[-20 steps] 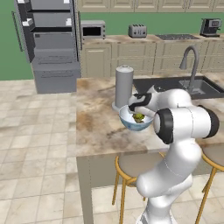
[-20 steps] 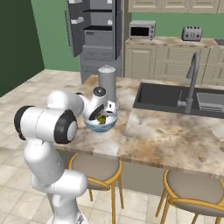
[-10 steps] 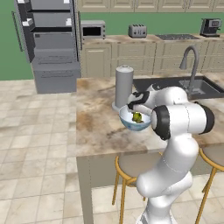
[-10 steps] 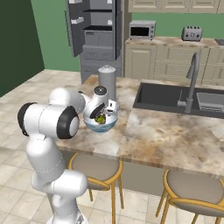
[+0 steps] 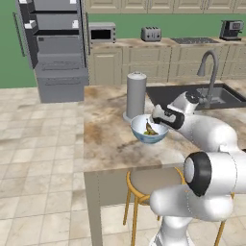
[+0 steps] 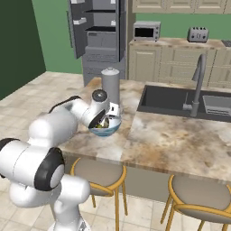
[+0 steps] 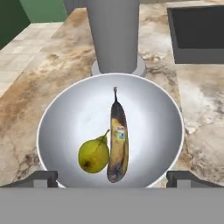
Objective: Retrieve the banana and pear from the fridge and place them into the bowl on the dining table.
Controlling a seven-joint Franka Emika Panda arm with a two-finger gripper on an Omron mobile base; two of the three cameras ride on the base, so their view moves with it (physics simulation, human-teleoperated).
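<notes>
I see the banana (image 7: 117, 141) lying lengthwise in the bowl (image 7: 65, 109), stem toward the steel canister (image 7: 114, 35), a sticker on its brown-mottled skin. The pear (image 7: 93, 155) sits against the banana's side, touching it, stalk tilted up toward it. The bowl rests on the dining table (image 7: 39, 74), just in front of the canister's base. The sink (image 7: 197, 30) is set into the stone off to one side. My gripper (image 7: 111, 177) hangs directly above the bowl, jaws spread wide to either side of the rim, gripping nothing; both fruits lie free below. From the left base view, the fridge (image 5: 53, 48) stands well back with its doors open. Stools (image 6: 97, 173) are tucked under the table edge.
</notes>
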